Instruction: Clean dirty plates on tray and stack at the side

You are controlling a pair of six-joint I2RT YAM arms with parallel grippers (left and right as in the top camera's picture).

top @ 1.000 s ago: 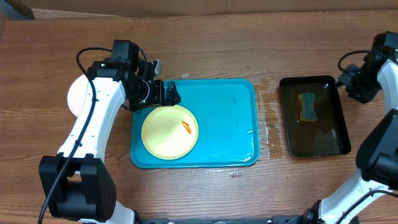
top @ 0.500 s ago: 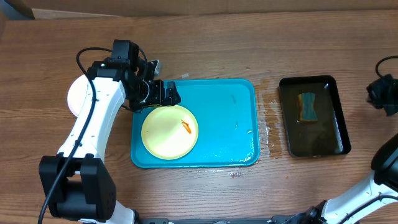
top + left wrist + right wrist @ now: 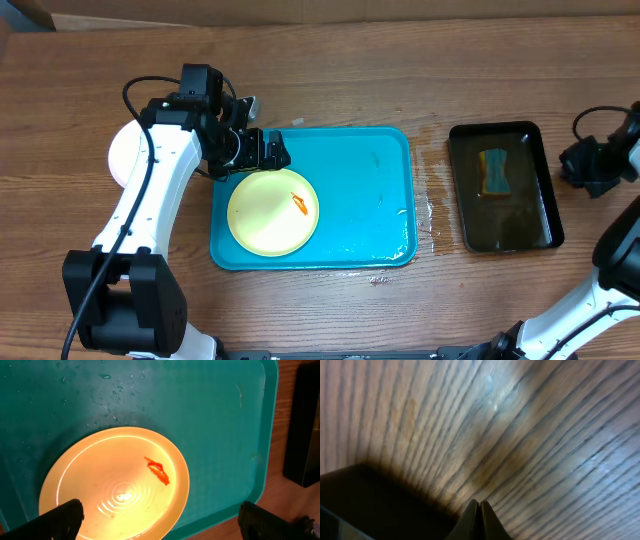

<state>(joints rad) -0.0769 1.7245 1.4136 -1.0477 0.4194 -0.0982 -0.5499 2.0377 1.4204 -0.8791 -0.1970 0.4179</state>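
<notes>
A pale yellow-green plate (image 3: 273, 213) with a red-orange smear lies at the left of the turquoise tray (image 3: 365, 200). It also shows in the left wrist view (image 3: 115, 485), on the tray (image 3: 210, 415). My left gripper (image 3: 268, 150) is open and empty, hovering over the tray's back left corner just behind the plate; its fingers (image 3: 160, 520) are by the plate's far edge. A white plate (image 3: 125, 152) lies on the table left of the tray, partly hidden by my left arm. My right gripper (image 3: 588, 168) is shut and empty, its fingertips (image 3: 479, 510) over bare wood right of the black tray.
A narrow black tray (image 3: 505, 187) holding a blue-green sponge (image 3: 493, 172) stands right of the turquoise tray, and its dark edge shows in the right wrist view (image 3: 365, 500). Water drops lie on the table between the two trays (image 3: 432, 205).
My right arm swung out towards the right edge, then came back inward and lower, beside the black tray. My left arm and the plates have not moved.
</notes>
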